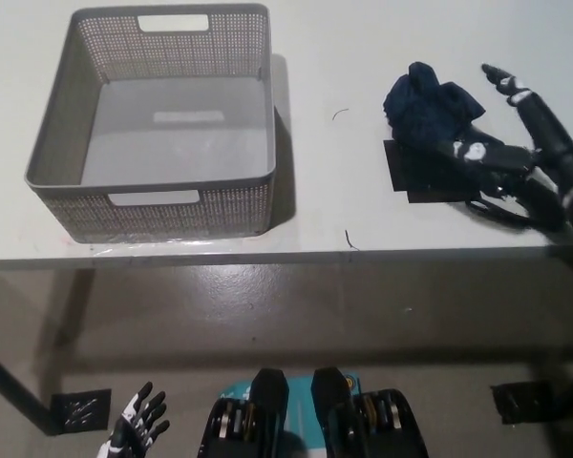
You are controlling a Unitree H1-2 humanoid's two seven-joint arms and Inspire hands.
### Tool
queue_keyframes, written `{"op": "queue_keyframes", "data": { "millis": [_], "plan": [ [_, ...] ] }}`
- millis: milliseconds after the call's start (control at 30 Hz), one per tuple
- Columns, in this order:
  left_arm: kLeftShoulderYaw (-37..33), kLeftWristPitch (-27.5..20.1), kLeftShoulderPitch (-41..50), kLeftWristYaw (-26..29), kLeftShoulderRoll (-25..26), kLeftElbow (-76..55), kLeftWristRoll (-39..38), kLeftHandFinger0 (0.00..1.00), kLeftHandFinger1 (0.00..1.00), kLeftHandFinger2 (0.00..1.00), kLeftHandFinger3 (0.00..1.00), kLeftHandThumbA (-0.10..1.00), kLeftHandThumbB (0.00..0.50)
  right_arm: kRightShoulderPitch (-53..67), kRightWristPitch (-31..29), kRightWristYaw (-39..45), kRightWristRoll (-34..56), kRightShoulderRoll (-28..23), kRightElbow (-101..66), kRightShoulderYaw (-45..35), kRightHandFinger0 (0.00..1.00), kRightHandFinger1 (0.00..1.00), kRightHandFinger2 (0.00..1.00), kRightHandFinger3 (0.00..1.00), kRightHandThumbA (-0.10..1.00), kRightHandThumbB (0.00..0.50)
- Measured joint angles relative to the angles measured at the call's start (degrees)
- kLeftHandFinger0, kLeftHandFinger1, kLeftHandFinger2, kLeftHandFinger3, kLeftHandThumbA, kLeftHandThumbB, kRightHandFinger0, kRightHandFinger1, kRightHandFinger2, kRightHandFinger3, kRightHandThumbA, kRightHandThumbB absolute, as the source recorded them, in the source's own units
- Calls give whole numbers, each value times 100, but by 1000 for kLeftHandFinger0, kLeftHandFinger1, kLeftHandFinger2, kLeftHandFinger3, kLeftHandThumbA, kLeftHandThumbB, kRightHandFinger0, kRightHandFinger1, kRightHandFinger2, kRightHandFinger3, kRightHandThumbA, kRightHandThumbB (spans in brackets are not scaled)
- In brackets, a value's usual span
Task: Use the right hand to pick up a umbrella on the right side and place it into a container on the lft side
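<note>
The folded navy umbrella point(439, 119) lies at the table's point(344, 57) three o'clock on a black mat point(411, 172), no label readable. The right robot hand point(525, 143) spreads wide over its handle end, holding nothing. The grey container point(153, 124) stands at nine o'clock. The left robot hand point(138, 425) hangs at seven o'clock, fingers apart.

Right hand point(527, 143) hides the umbrella point(430, 110) handle.
</note>
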Motion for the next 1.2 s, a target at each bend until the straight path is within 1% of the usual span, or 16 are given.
{"op": "queue_keyframes", "data": {
  "millis": [33, 467, 600, 667, 800, 867, 900, 933, 967, 1000, 1033, 1067, 1100, 1133, 1167, 1200],
  "plan": [
    [-1, 0, -1, 1, -2, 2, 0, 1000, 1000, 1000, 1000, 1000, 197, -193, 20, -1, -54, 8, 384, 141, 1000, 1000, 1000, 1000, 955, 462],
    [-87, -2, -3, -31, 18, 2, 24, 1000, 1000, 1000, 1000, 1000, 190, -2056, 96, -256, -1078, 136, 4286, 2255, 1000, 1000, 1000, 1000, 948, 482],
    [-164, -10, 6, -69, 66, 2, 46, 1000, 1000, 1000, 1000, 1000, 202, -2388, 136, -406, -1486, 182, 4847, 2940, 1000, 1000, 1000, 1000, 981, 488],
    [-186, -12, 34, -96, 86, 2, 50, 1000, 1000, 1000, 1000, 1000, 205, -2404, 162, -469, -1684, 207, 5026, 3273, 1000, 1000, 1000, 1000, 949, 484],
    [-192, -14, 146, -125, 104, 2, 53, 1000, 1000, 1000, 1000, 1000, 217, -2385, 166, -591, -1822, 241, 5152, 3462, 1000, 1000, 1000, 1000, 953, 478],
    [-194, -15, 148, -126, 101, 2, 55, 1000, 1000, 1000, 1000, 1000, 213, -2384, 166, -622, -1844, 247, 5169, 3472, 1000, 1000, 1000, 1000, 836, 430],
    [-196, -16, 160, -126, 99, 2, 60, 1000, 1000, 1000, 1000, 1000, 204, -2381, 165, -656, -1851, 256, 5183, 3468, 1000, 1000, 1000, 1000, 657, 416],
    [-196, -19, 165, -126, 100, 2, 63, 1000, 1000, 1000, 1000, 1000, 206, -2375, 161, -680, -1853, 277, 5189, 3455, 819, 907, 1000, 1000, 448, 382],
    [-196, -23, 162, -127, 101, 2, 67, 1000, 1000, 1000, 1000, 1000, 198, -2351, 162, -734, -1852, 305, 5203, 3412, 510, 597, 740, 1000, 231, 311],
    [-195, -24, 160, -128, 101, 2, 67, 1000, 1000, 1000, 1000, 1000, 205, -2334, 157, -780, -1847, 318, 5208, 3376, 377, 488, 632, 846, -13, 286],
    [-195, -27, 150, -131, 107, 2, 65, 1000, 1000, 1000, 1000, 1000, 206, -2266, 125, -922, -1837, 343, 5212, 3303, 336, 452, 595, 770, -83, 295],
    [-192, -27, 137, -131, 110, 5, 65, 1000, 1000, 1000, 1000, 1000, 217, -2204, 83, -1042, -1826, 361, 5209, 3253, 185, 277, 379, 543, -99, 278],
    [-192, -26, 119, -131, 117, 10, 64, 1000, 1000, 1000, 1000, 1000, 220, -2146, 27, -1160, -1811, 381, 5201, 3206, 12, 104, 212, 400, -100, 258],
    [-192, -26, 106, -132, 121, 11, 63, 1000, 1000, 1000, 1000, 1000, 226, -2096, -15, -1235, -1801, 401, 5199, 3174, 2, 30, 123, 319, -100, 248],
    [-192, -26, 93, -131, 131, 12, 63, 1000, 1000, 1000, 1000, 1000, 221, -2007, -77, -1403, -1778, 426, 5198, 3078, 0, 52, 155, 292, -100, 233],
    [-192, -26, 82, -132, 138, 11, 63, 1000, 1000, 1000, 1000, 1000, 226, -1956, -138, -1556, -1761, 426, 5195, 2995, 8, 104, 210, 339, -100, 216]
  ]
}}
